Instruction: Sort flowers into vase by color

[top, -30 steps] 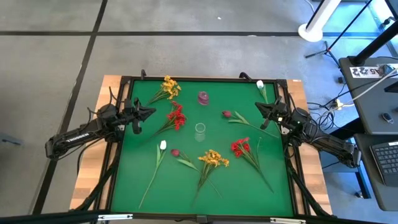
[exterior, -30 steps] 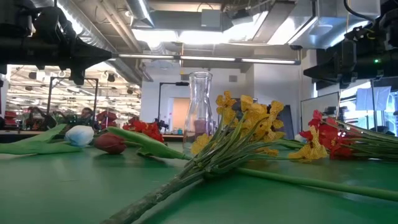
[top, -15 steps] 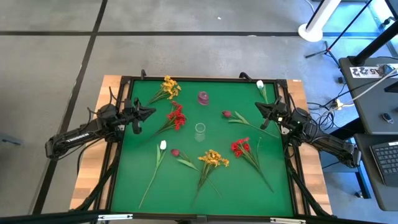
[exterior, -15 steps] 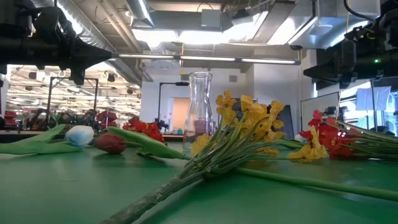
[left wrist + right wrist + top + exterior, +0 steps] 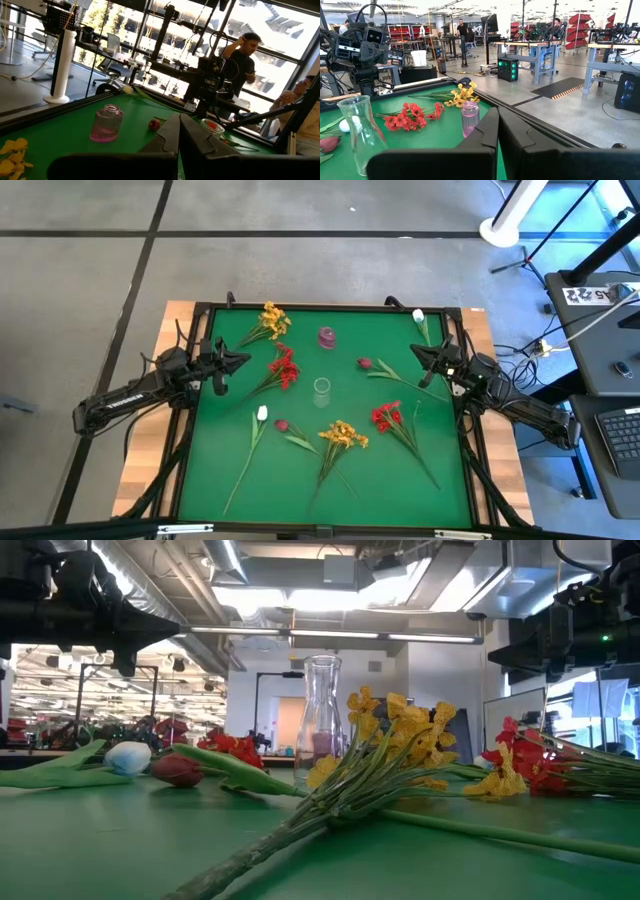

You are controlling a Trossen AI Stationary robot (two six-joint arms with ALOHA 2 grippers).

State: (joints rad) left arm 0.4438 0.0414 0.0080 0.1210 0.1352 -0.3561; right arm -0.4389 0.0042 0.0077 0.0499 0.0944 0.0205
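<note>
Several green-stemmed flowers lie flat on the green mat (image 5: 220, 430). There are yellow clusters (image 5: 271, 319) (image 5: 342, 435), red clusters (image 5: 284, 366) (image 5: 386, 416), white buds (image 5: 262, 413) (image 5: 418, 315) and maroon buds (image 5: 282, 424) (image 5: 365, 363). A clear glass vase (image 5: 321, 388) stands upright mid-table, a small pink vase (image 5: 327, 337) behind it. My left gripper (image 5: 243, 360) hovers shut at the left edge, beside the red cluster. My right gripper (image 5: 414, 348) hovers shut at the right edge, near the maroon bud. Both wrist views show the fingers closed together (image 5: 179, 117) (image 5: 498, 110).
A black frame (image 5: 330, 305) rims the mat, with wooden table edges outside it. Bare mat lies at the near left and near right corners. People stand in the room beyond the table (image 5: 242, 52). A desk with a keyboard (image 5: 620, 435) sits to the right.
</note>
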